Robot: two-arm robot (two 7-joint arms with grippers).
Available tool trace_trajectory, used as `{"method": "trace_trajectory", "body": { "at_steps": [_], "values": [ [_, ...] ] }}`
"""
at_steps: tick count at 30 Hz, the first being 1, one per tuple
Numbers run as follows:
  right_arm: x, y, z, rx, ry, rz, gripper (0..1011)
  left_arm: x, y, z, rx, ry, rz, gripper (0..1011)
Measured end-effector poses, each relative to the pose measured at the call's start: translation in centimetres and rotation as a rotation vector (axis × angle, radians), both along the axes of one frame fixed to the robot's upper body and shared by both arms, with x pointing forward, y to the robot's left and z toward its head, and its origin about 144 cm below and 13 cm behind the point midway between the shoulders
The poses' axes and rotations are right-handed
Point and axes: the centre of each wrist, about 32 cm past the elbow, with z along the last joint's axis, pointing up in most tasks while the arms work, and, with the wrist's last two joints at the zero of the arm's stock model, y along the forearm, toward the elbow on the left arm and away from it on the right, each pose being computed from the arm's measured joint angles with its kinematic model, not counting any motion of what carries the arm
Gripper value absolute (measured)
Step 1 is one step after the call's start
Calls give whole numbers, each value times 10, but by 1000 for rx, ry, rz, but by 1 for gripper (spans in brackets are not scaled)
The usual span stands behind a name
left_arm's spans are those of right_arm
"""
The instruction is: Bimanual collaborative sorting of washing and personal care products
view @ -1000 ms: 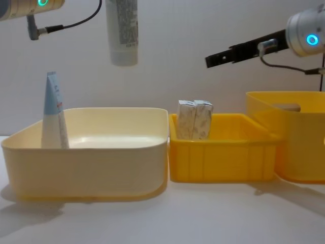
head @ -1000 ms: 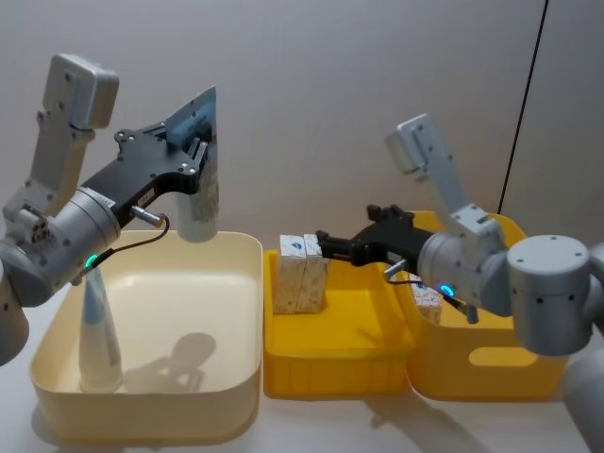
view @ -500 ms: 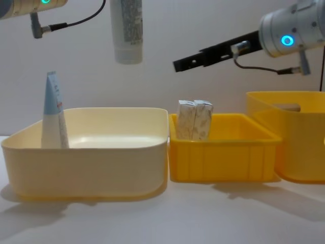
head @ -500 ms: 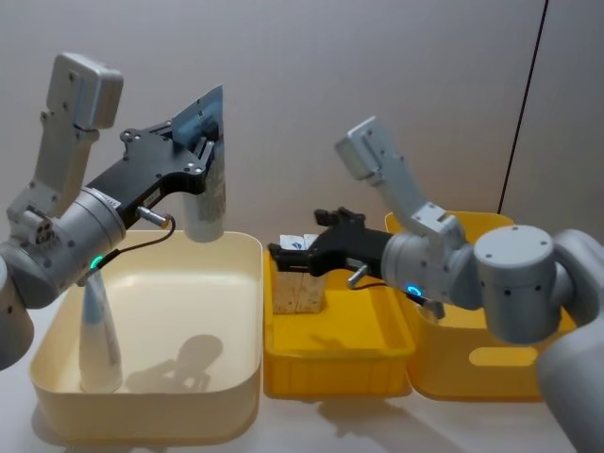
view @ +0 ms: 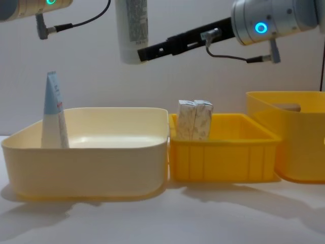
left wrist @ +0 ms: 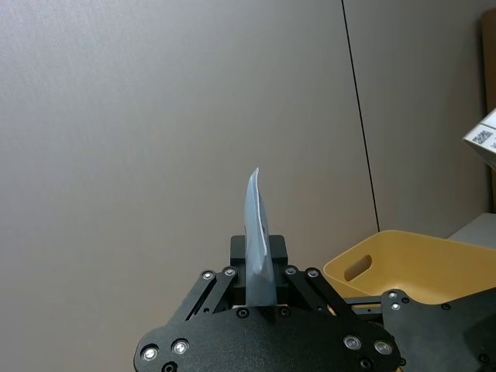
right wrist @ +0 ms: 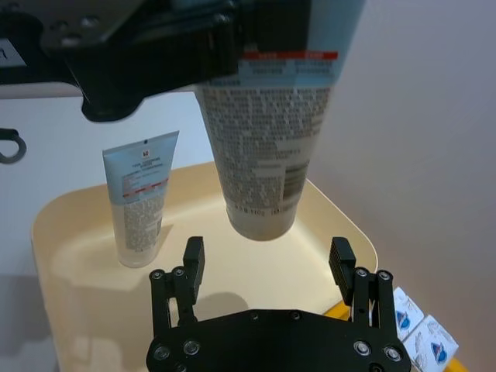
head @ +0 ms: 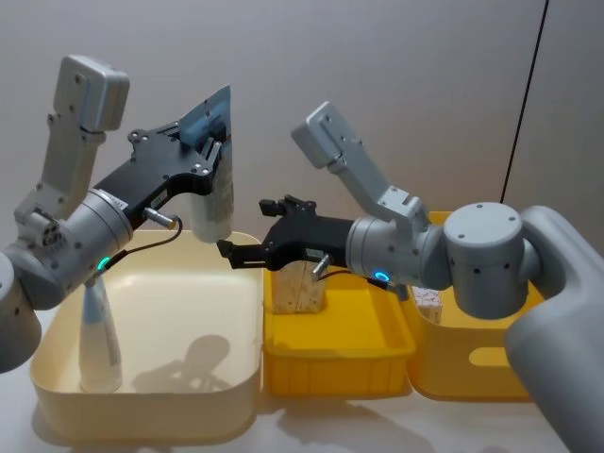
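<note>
At lower left a pale-blue tapered plastic tube (head: 97,330) is stood cap down in the cream plastic bin (head: 142,415). Above it a tall whitish pouch with blue-grey top (head: 215,203) is clenched by the left tool (left wrist: 260,271), long axis vertical, cap down, its top cut off in the chest view. The right tool (right wrist: 267,260), spread and unloaded, has been shifted leftward to the cap, partly hiding the cream cartons (head: 300,291).

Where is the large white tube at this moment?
Head view, left side: the large tube hangs cap-down from the left gripper above the cream bin, with the open right gripper near its cap.
</note>
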Motion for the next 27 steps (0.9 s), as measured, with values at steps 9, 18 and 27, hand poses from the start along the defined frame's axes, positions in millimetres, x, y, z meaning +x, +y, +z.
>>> {"method": "trace_trajectory", "body": {
  "at_steps": [9, 18, 27],
  "values": [
    [3, 10, 5, 28, -61, -1, 1001, 0, 0, -3, -2, 6, -2, 170],
    [6, 19, 9, 51, -109, -29, 1001, -1, 1, -5, -5, 11, 1, 170],
    [15, 30, 15, 50, -61, 45, 1001, 0, -2, -6, -7, 13, -3, 170]
  ]
}}
